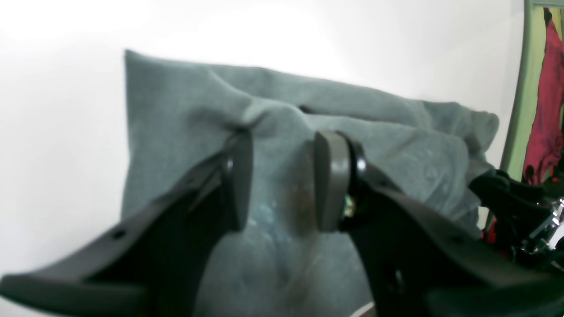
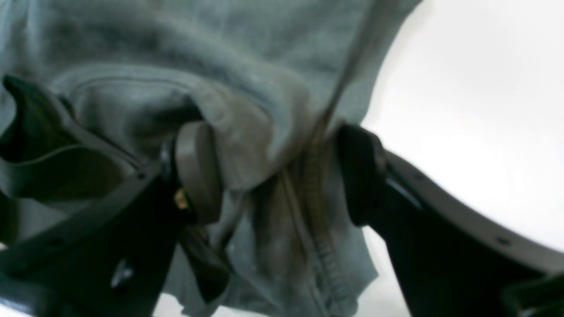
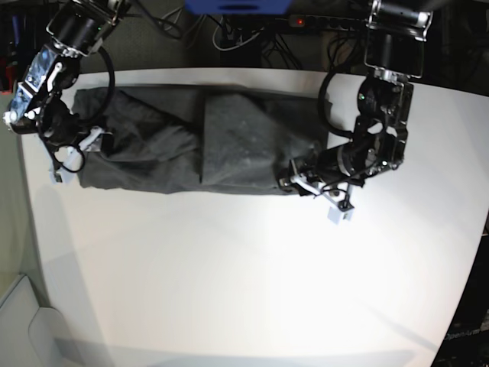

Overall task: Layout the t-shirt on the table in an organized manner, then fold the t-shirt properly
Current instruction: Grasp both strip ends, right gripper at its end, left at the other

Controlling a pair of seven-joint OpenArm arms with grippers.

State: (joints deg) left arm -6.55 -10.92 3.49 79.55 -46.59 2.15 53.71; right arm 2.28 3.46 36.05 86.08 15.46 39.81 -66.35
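Grey t-shirt [image 3: 191, 145] on white table [image 3: 244, 290]

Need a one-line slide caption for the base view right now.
Both arms work opposite ends of the t-shirt, folded into a long band on the table.

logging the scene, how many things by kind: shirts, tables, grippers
t-shirt: 1
table: 1
grippers: 2, left gripper and right gripper
total: 4
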